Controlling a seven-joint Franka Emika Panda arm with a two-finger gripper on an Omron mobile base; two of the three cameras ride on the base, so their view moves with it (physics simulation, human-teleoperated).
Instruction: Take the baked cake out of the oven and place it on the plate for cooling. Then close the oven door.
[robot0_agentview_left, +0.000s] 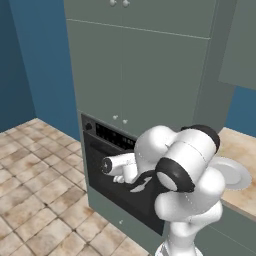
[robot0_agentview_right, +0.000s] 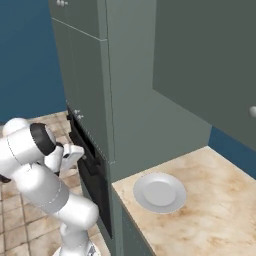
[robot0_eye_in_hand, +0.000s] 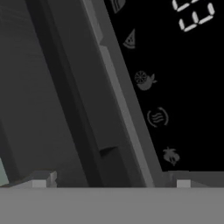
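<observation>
Oven (robot0_agentview_left: 117, 167) front was directly ahead of the gripper (robot0_eye_in_hand: 111, 181), whose two finger tips (robot0_eye_in_hand: 40, 180) stood wide apart at the bottom of the hand view with nothing between them. Between and beyond those tips ran the bar handle (robot0_eye_in_hand: 116, 98) of the oven door (robot0_agentview_left: 125, 187), seen as a grey diagonal bar; whether the tips touched it could not be told. To one side of the handle lay the black control strip (robot0_eye_in_hand: 175, 78) with its small food symbols and a segmented display (robot0_eye_in_hand: 192, 15); to the other side lay the dark glass window (robot0_eye_in_hand: 30, 87). In the left base view the hand (robot0_agentview_left: 120, 167) was held against the upper part of the door, just below the control strip, and the door stood upright and closed against the oven. A knob (robot0_agentview_left: 88, 126) showed at the strip's near end. Tall grey-green cabinets (robot0_agentview_left: 140, 65) rose above the oven. In the right base view the arm (robot0_agentview_right: 45, 185) reached in from the lower left to the oven's front edge. On the beige stone counter (robot0_agentview_right: 215, 210) beside the oven sat the round white-grey plate (robot0_agentview_right: 159, 192), bare. The cake was hidden, so its place could not be told.
</observation>
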